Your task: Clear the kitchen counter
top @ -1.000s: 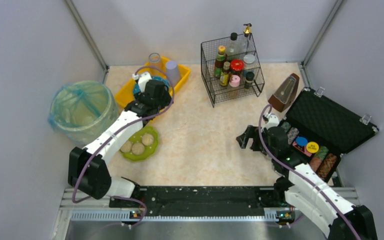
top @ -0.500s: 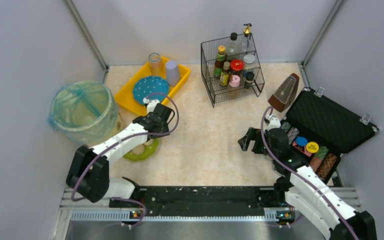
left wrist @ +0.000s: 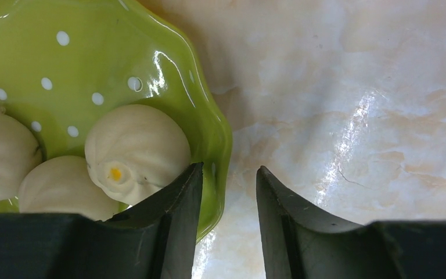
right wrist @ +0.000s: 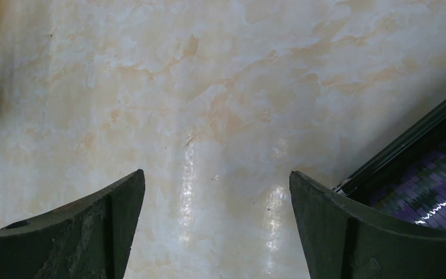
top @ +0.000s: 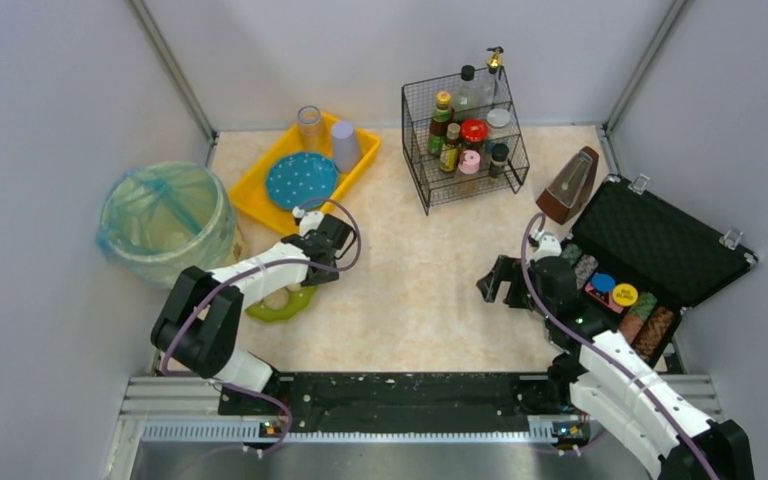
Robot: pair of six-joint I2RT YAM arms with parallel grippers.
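Moved from the tray (top: 255,197), our left tool (left wrist: 229,174) straddles the green plate (left wrist: 122,52) rim, unclenched; right tool (right wrist: 216,180) gapes empty. Blue plate (top: 301,180) trayed; we judge the green one remains.

The left gripper (left wrist: 229,170) points down, jaws apparently parted only narrowly; the right gripper (right wrist: 216,174) hovers low, jaws spread wide.

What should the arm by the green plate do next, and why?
Probably close the left gripper on the green plate's rim. The gripper is open and straddles the edge: one finger is inside the plate beside a bun, the other is outside over the counter. Closing should give it a hold for lifting.
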